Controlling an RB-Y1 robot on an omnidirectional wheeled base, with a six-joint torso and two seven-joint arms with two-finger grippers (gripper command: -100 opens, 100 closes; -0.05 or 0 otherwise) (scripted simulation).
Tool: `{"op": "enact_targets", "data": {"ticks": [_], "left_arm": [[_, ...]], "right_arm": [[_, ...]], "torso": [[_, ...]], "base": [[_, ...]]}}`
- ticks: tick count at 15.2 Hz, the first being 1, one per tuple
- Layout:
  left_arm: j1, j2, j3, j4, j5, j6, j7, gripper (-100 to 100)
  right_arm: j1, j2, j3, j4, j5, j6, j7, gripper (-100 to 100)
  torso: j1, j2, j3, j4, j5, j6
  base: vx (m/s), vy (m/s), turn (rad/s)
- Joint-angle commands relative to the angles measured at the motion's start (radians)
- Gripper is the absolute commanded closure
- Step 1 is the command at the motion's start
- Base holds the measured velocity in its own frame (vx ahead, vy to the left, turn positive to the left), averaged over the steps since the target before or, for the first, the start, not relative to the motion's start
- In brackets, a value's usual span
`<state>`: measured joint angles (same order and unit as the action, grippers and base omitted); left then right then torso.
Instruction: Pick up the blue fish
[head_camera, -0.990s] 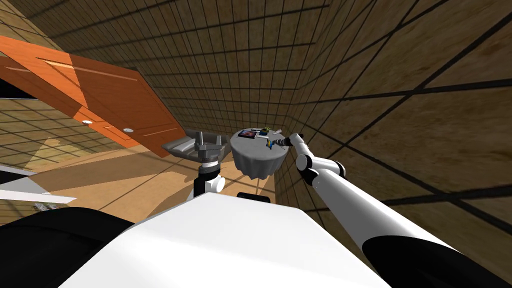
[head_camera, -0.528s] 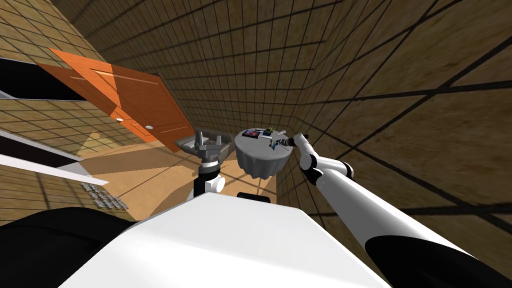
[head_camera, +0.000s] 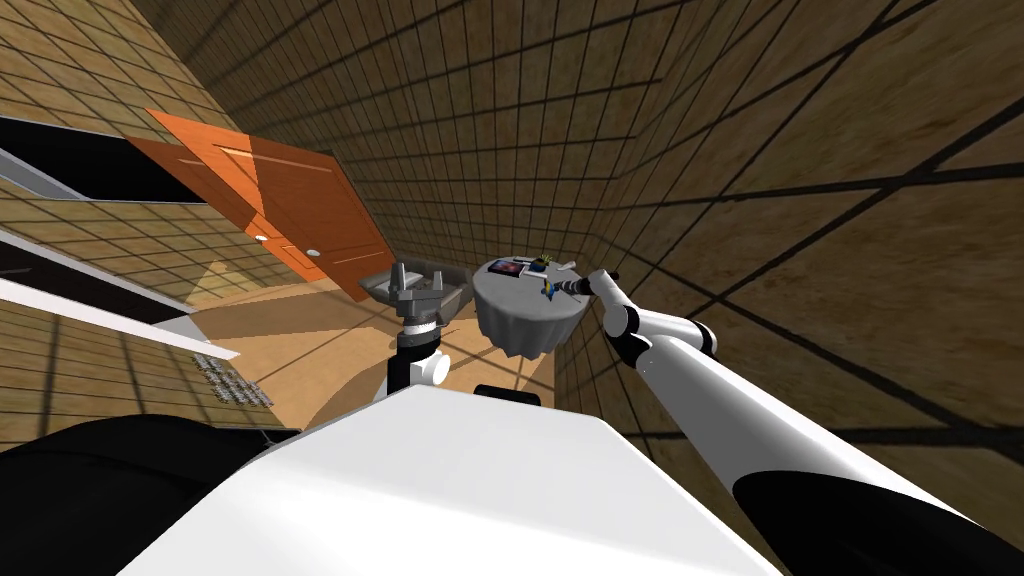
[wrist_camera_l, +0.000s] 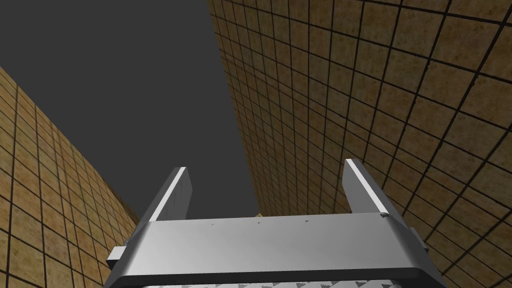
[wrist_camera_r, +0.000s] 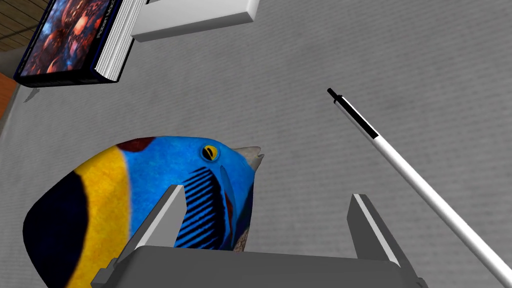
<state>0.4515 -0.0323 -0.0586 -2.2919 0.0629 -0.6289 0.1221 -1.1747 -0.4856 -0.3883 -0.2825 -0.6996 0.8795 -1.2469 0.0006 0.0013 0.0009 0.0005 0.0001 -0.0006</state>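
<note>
**Right hand open at the fish, grasp not yet made**

The fish lies on the grey cloth of the worktop, near the edge where your right arm reaches in. Your right hand is low and very close to it. The fingers stand wide apart and hold nothing.

The fish is not centred in the gap. One finger stands in front of its striped blue side. Only the head with the yellow eye reaches between the fingers, and the yellow and black rear part lies outside that finger. I cannot tell whether this finger touches the fish. The other finger is over bare cloth, between the fish and a white pen that lies near but apart from it.

I judge that you are in the aligning step, just before the closing. The next move calls for a small sideways shift toward the body of the fish, so that both fingers take it between them. Only then should you close. Closing now would probably catch only the head, or push the fish away.

Farther on the cloth lie a book and a white box, well apart from the fish. Your left hand is raised beside the worktop, with fingers apart and empty.
</note>
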Motion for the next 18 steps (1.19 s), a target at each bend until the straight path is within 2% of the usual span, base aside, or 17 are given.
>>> {"op": "enact_targets", "data": {"ticks": [1,5,6,7,9,10,11,13,14,16,17,18], "left_arm": [[0.0,0.0,0.0,0.0,0.0,0.0,0.0,0],[0.0,0.0,0.0,0.0,0.0,0.0,0.0,0],[0.0,0.0,0.0,0.0,0.0,0.0,0.0,0],[0.0,0.0,0.0,0.0,0.0,0.0,0.0,0],[0.0,0.0,0.0,0.0,0.0,0.0,0.0,0],[0.0,0.0,0.0,0.0,0.0,0.0,0.0,0],[0.0,0.0,0.0,0.0,0.0,0.0,0.0,0],[0.0,0.0,0.0,0.0,0.0,0.0,0.0,0],[0.0,0.0,0.0,0.0,0.0,0.0,0.0,0],[0.0,0.0,0.0,0.0,0.0,0.0,0.0,0],[0.0,0.0,0.0,0.0,0.0,0.0,0.0,0],[0.0,0.0,0.0,0.0,0.0,0.0,0.0,0]], "right_arm": [[0.0,0.0,0.0,0.0,0.0,0.0,0.0,100],[-0.006,0.003,-0.001,-0.003,-0.002,0.0,0.001,100],[0.015,0.011,0.002,-0.036,0.005,0.015,-0.011,100],[0.015,0.011,0.002,-0.036,0.005,0.015,-0.011,100],[0.019,0.042,0.006,-0.081,0.016,0.045,-0.02,100],[0.019,0.042,0.006,-0.079,0.016,0.045,-0.02,100],[0.019,0.042,0.006,-0.033,0.016,0.045,-0.02,100],[0.019,0.042,0.006,-0.046,0.016,0.045,-0.02,100],[0.019,0.042,0.006,-0.076,0.016,0.045,-0.02,100],[0.019,0.042,0.006,-0.081,0.016,0.045,-0.02,100],[0.021,0.058,0.008,-0.103,0.022,0.06,-0.024,100],[0.021,0.058,0.008,-0.078,0.022,0.06,-0.024,100]], "torso": [[0.0,0.0,0.0,0.0,0.0,0.0],[-0.005,-0.005,-0.005,-0.005,-0.002,0.004],[-0.006,-0.006,-0.005,-0.005,-0.002,0.004],[-0.007,-0.006,-0.006,-0.005,-0.003,0.006],[-0.008,-0.008,-0.007,-0.006,-0.003,0.007],[-0.008,-0.008,-0.007,-0.005,-0.003,0.007],[-0.008,-0.009,-0.007,-0.005,-0.003,0.007],[-0.007,-0.009,-0.008,-0.006,-0.003,0.005],[-0.007,-0.009,-0.008,-0.008,-0.004,0.004],[-0.006,-0.009,-0.008,-0.007,-0.003,0.004],[-0.006,-0.009,-0.008,-0.007,-0.003,0.004],[-0.006,-0.009,-0.008,-0.007,-0.003,0.005]], "base": [[0.0,0.0,0.0],[0.001,0.002,0.018],[0.003,0.002,-0.094],[0.008,0.003,-0.124],[0.023,0.006,-0.228],[0.031,0.015,-0.209],[0.026,0.013,-0.059],[0.01,0.003,0.021],[-0.001,-0.003,0.013],[-0.002,-0.001,0.007],[0.004,0.001,-0.123],[0.016,0.008,-0.15]]}}
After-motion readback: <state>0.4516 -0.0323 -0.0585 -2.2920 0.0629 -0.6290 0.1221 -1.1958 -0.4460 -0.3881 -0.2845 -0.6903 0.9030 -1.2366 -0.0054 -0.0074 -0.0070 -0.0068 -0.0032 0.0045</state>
